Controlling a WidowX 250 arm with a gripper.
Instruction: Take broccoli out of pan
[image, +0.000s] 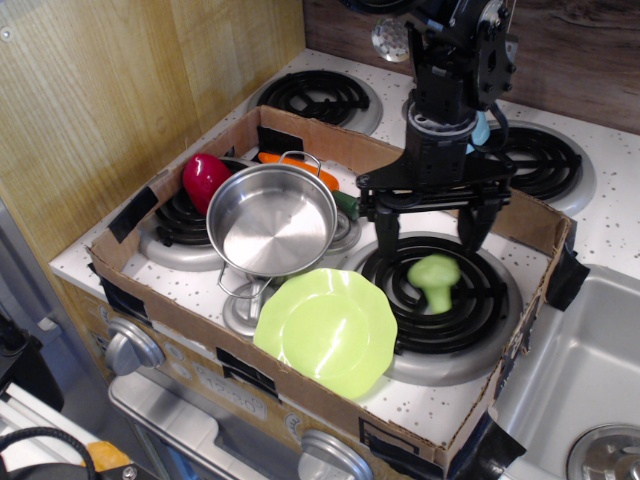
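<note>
The gripper (428, 232) hangs released, jaws spread wide. The broccoli (435, 278) lies on its side just below it, head up-left, stem pointing down-right. The pan (270, 220) sits apart to its left.

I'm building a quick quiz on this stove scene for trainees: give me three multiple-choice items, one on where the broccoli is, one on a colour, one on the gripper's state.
1. Where does the broccoli lie?
A. inside the pan
B. on the black coil burner
C. on the plate

2. What colour is the scalloped plate?
A. lime green
B. light blue
C. red

3. How is the gripper?
A. shut on the broccoli
B. shut on the pan's handle
C. open, above the broccoli

Answers:
1 B: the broccoli rests on the coil burner at the right of the cardboard tray, while the pan holds nothing.
2 A: the plate in front of the pan is lime green.
3 C: the two fingers stand spread apart with nothing between them, and the broccoli lies below.
</note>
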